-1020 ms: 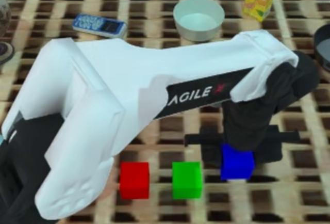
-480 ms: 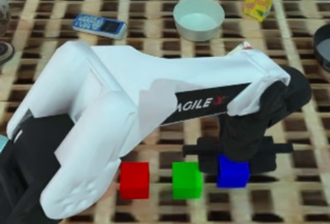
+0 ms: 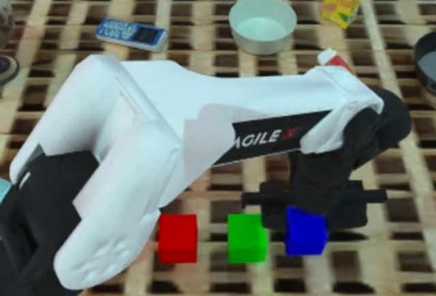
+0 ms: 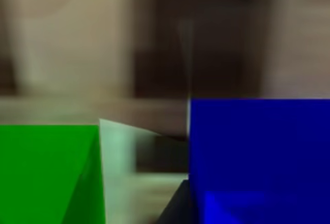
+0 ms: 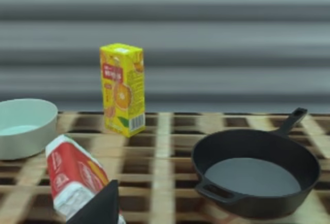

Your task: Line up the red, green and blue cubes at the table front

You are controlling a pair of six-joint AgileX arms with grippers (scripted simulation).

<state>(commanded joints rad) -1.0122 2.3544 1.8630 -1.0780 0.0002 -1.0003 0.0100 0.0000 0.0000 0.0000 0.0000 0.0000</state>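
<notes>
Now left gripper (image 3: 304, 222) clamped on blue cube (image 3: 304, 231), slightly skewed, beside square-set green cube (image 3: 246, 238), red cube (image 3: 178, 238).

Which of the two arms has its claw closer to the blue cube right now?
The left. Its claw is right over the blue cube at the table's front. The right arm's claw is not in the top view; its wrist camera faces the far-off juice carton and pan.

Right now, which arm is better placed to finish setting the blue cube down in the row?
Left. Its gripper is directly over the blue cube, beside the green cube. The right arm isn't visible over the table.
</notes>
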